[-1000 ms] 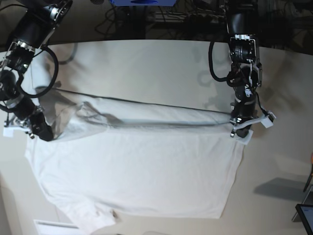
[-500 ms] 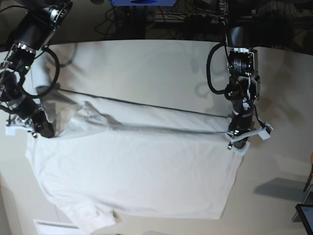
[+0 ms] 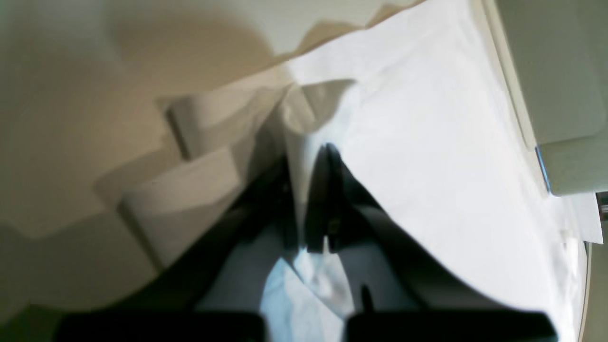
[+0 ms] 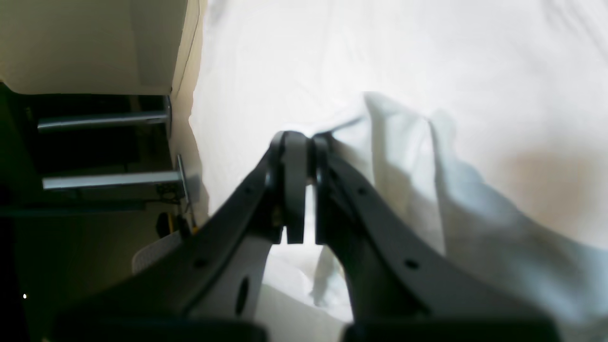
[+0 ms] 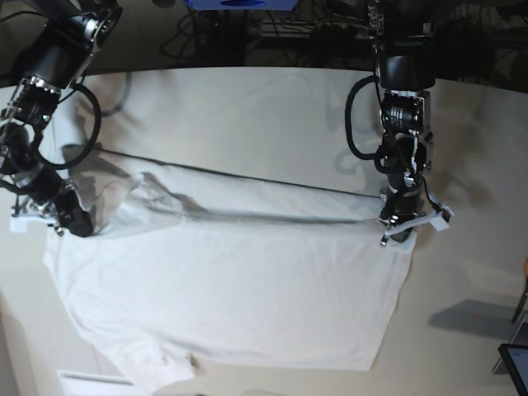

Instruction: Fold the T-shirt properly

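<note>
The white T-shirt (image 5: pixel 239 289) lies spread across the table, its far edge folded over into a long band running left to right. My left gripper (image 5: pixel 402 232) is at the band's right end, shut on a corner of the T-shirt. In the left wrist view the dark fingers (image 3: pixel 327 190) pinch white cloth (image 3: pixel 427 166). My right gripper (image 5: pixel 70 223) is at the left end by a sleeve, shut on the fabric. In the right wrist view its tips (image 4: pixel 306 137) are closed on a bunched edge of the T-shirt (image 4: pixel 403 142).
The off-white tabletop (image 5: pixel 247 107) extends beyond the shirt to a dark back edge with cables (image 5: pixel 214 33). A white slatted object (image 5: pixel 91 384) sits at the front left. A dark device corner (image 5: pixel 516 363) shows at the lower right.
The left gripper has drifted slightly left and toward the front with the shirt corner. The right gripper has shifted a little, still holding the cloth.
</note>
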{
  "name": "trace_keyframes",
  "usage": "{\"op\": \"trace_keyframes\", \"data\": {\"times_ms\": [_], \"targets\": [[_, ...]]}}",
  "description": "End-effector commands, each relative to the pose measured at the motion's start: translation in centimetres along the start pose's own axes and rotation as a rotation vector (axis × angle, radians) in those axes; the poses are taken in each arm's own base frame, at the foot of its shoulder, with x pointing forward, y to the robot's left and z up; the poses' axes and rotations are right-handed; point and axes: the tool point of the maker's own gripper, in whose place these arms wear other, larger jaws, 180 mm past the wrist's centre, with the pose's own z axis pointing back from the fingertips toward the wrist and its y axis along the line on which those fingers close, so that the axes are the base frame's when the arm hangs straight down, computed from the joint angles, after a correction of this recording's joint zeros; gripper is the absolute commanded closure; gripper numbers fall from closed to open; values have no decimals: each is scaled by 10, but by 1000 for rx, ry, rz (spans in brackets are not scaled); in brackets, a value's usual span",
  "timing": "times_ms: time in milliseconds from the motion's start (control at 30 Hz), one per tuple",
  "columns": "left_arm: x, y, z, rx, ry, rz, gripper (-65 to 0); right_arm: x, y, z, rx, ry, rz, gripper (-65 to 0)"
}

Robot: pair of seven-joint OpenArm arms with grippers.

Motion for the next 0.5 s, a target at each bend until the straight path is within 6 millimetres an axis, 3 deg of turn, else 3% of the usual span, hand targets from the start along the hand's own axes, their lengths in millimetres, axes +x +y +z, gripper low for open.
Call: {"op": "trace_keyframes", "data": {"times_ms": [0, 167, 333, 467], "targets": [[13, -12, -2, -30, -29, 6, 0, 16, 17, 2, 45, -40, 24, -1], [13, -14, -2, -34, -30, 9, 0, 21, 23, -6, 61, -38, 4, -1], [14, -14, -2, -34, -31, 12, -149, 26, 31, -19, 87, -29, -22, -1], [13, -13, -2, -32, -30, 11, -180, 38, 51, -24, 127, -46, -11, -3]]}}
